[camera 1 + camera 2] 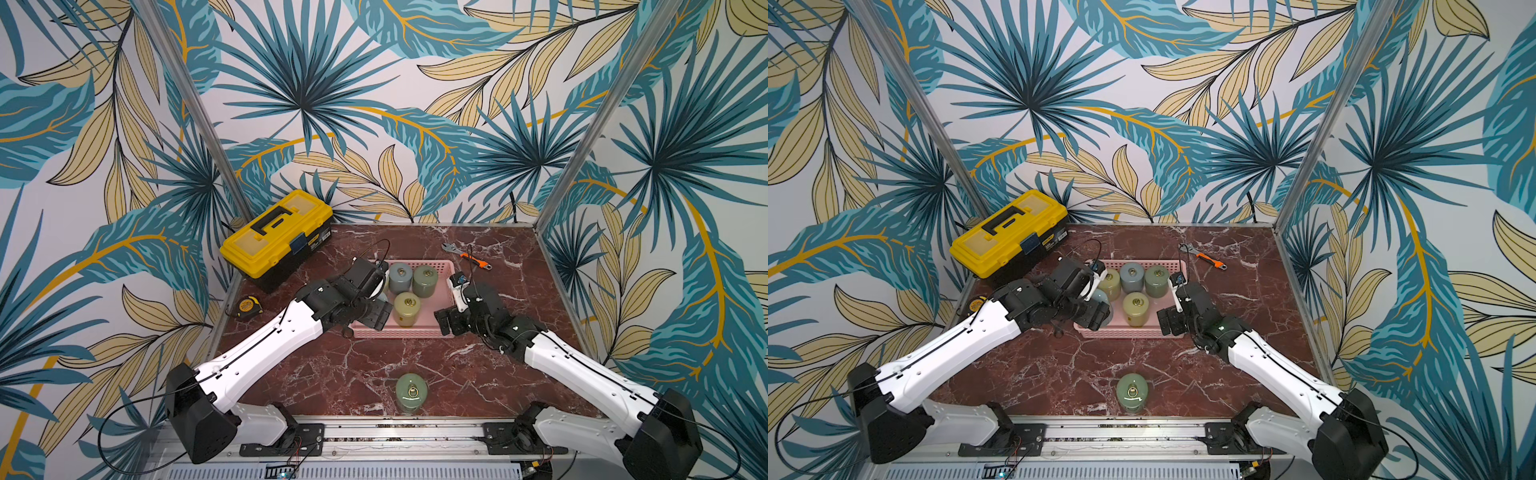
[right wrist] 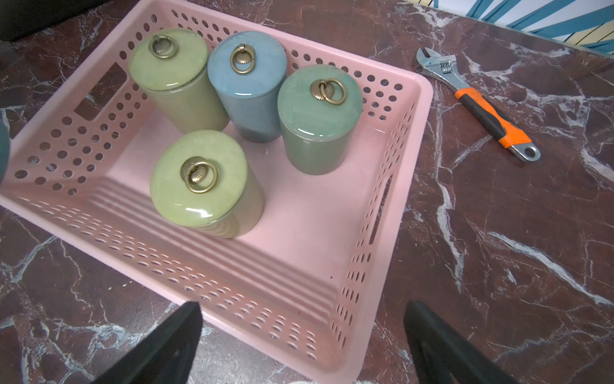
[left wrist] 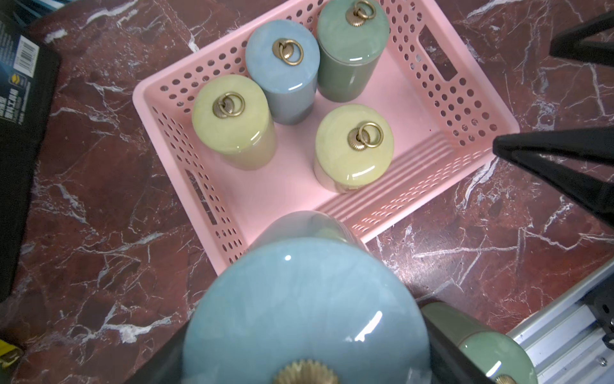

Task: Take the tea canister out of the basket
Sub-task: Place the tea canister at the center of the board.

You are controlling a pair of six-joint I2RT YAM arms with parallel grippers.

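Observation:
The pink basket (image 1: 415, 264) (image 1: 1129, 332) (image 2: 232, 282) sits mid-table. Several tea canisters stand in it: two yellow-green (image 2: 199, 179) (image 2: 169, 63), one blue (image 2: 247, 63) and one green (image 2: 319, 96). My left gripper (image 1: 380, 297) (image 1: 1100, 299) (image 3: 305, 352) is over the basket's near left corner, shut on a light blue tea canister (image 3: 305, 309) (image 1: 1102, 297) by its sides; its lid fills the left wrist view. My right gripper (image 1: 451, 305) (image 1: 1170, 305) (image 2: 302, 342) stands open and holds nothing, at the basket's near right corner.
Another green canister (image 1: 411, 392) (image 1: 1133, 392) stands alone near the table's front edge. A yellow toolbox (image 1: 276, 232) sits at the back left, a tape measure (image 1: 248, 306) by the left edge, an orange-handled wrench (image 1: 467, 255) (image 2: 481, 106) behind the basket on the right.

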